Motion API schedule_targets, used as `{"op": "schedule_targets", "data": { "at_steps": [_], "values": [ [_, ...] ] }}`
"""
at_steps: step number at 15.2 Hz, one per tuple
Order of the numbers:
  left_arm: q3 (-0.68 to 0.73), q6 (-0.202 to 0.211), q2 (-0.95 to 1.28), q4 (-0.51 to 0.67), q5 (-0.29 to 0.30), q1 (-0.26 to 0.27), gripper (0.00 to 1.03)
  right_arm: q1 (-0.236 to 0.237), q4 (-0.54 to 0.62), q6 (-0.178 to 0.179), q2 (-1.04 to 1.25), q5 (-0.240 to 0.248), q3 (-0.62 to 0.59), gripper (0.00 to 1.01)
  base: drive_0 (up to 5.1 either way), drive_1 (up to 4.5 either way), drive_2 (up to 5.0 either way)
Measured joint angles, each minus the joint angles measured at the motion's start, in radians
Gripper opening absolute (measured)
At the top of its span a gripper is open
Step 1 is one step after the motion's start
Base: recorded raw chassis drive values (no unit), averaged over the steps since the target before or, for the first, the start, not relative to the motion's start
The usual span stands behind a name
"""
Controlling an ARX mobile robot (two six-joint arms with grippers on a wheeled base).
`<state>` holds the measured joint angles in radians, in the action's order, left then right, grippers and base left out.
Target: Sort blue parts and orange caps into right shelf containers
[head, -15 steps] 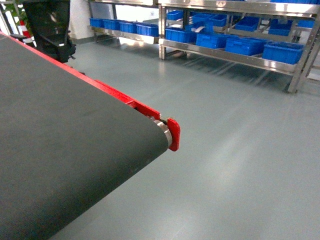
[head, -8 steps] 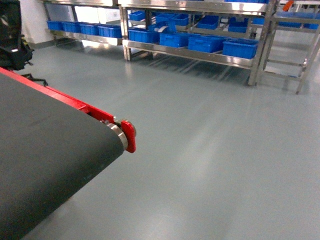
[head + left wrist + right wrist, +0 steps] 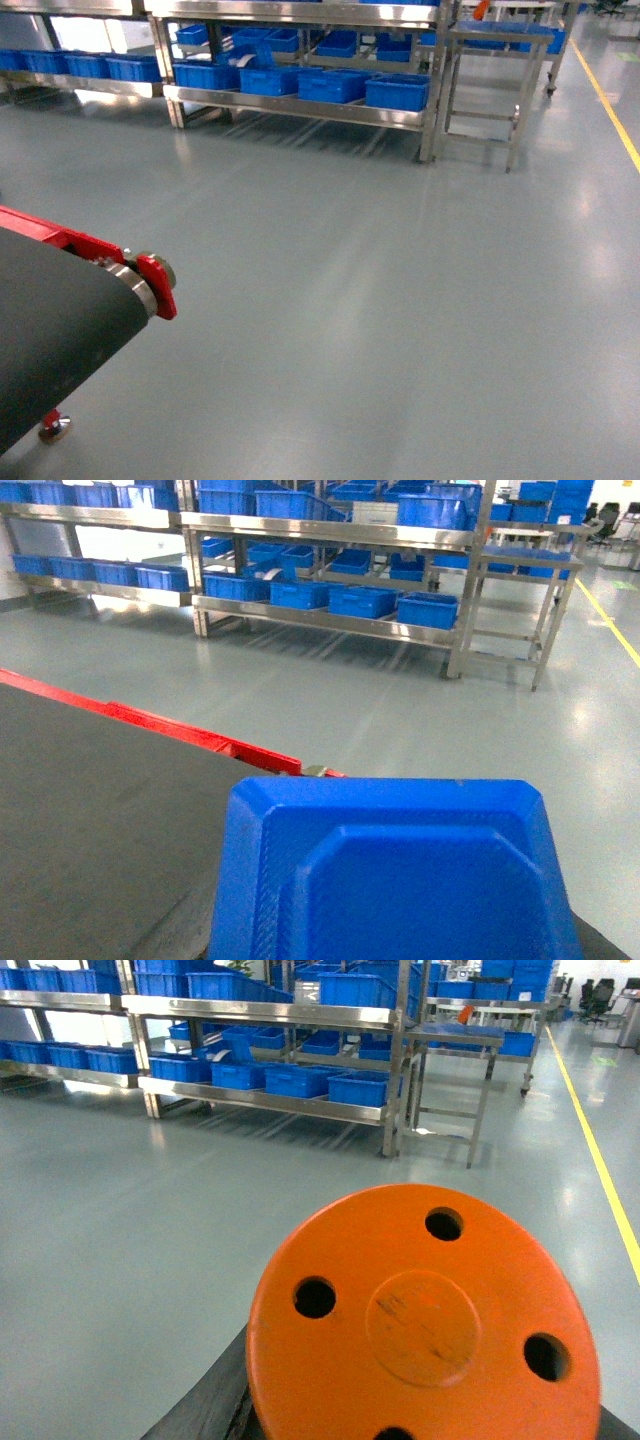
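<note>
Now the head view has swung right: the conveyor belt [image 3: 50,330] has slid to the lower left corner, and the steel shelf [image 3: 300,105] with blue bins [image 3: 397,91] is nearer the middle. A blue part [image 3: 395,875] fills the left wrist view and an orange cap [image 3: 425,1325] the right; neither gripper's fingers are visible, but each is most likely holding its item. I judge the robot is turning to carry both to the bins.

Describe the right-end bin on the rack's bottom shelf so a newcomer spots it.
Across the grey floor stands a long steel rack. Its lowest shelf carries a row of blue bins. This bin is the rightmost, next to the rack's end post, nearest the small steel table.
</note>
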<state>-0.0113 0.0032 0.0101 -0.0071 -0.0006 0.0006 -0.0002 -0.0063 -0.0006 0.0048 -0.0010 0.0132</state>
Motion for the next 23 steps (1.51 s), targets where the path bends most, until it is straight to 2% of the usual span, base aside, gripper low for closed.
{"op": "schedule_targets", "data": {
  "at_steps": [15,23],
  "values": [
    [0.000,0.000,0.000,0.000,0.000,0.000,0.41,0.000,0.000,0.000,0.000,0.000,0.000,0.43,-1.6,-1.56,-1.6],
    [0.000,0.000,0.000,0.000,0.001,-0.002,0.41,0.000,-0.001,0.000,0.000,0.001,0.000,0.43,0.0,4.36,-4.3]
  ]
}}
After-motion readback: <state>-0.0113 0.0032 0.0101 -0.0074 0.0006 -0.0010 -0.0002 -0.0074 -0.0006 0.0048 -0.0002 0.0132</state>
